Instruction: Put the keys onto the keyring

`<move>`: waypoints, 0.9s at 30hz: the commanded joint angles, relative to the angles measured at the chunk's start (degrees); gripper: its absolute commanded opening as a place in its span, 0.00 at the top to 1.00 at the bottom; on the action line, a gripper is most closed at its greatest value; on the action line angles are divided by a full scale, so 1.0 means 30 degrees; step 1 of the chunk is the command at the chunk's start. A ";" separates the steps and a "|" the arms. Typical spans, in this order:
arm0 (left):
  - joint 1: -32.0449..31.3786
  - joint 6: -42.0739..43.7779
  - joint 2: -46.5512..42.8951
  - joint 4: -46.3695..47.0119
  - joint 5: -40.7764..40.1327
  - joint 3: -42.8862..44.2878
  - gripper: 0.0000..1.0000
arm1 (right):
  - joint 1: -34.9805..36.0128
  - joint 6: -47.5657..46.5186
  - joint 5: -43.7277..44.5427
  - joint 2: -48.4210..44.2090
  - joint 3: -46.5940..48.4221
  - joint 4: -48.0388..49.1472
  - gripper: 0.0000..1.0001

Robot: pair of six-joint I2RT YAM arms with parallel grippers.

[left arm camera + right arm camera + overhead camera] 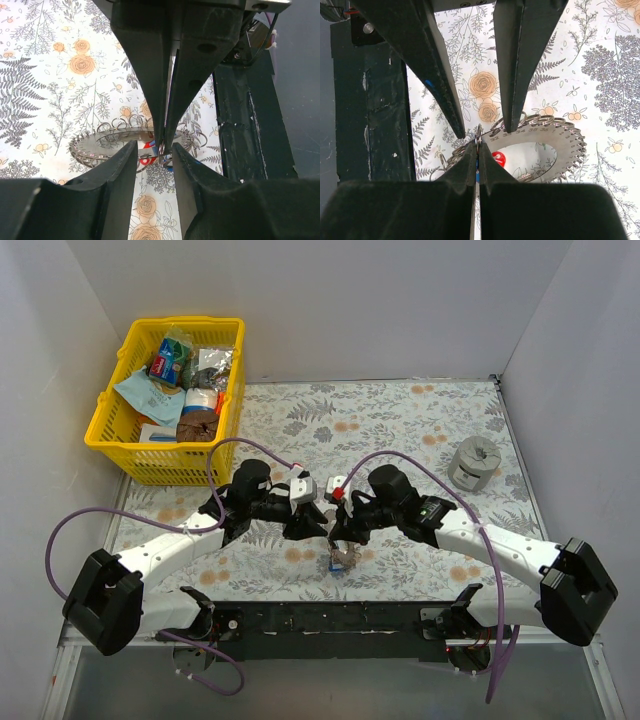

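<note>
from above, my left hand (308, 526) and right hand (336, 530) meet tip to tip, with the keyring (342, 559) just under them. left wrist: its fingers stand partly apart, holding nothing, straddling the right tips. right wrist: fingers pinched tight on what looks like a rim loop, red key (498, 159) just beside. i judge threading unfinished.

White walls (330, 300) on three sides; floral-print cloth (390, 420) underneath.
</note>
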 commanded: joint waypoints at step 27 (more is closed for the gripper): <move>0.0665 -0.1181 -0.1450 0.3154 0.0623 -0.1066 0.69 | -0.0071 0.0026 0.0149 -0.1329 -0.0644 0.1649 0.99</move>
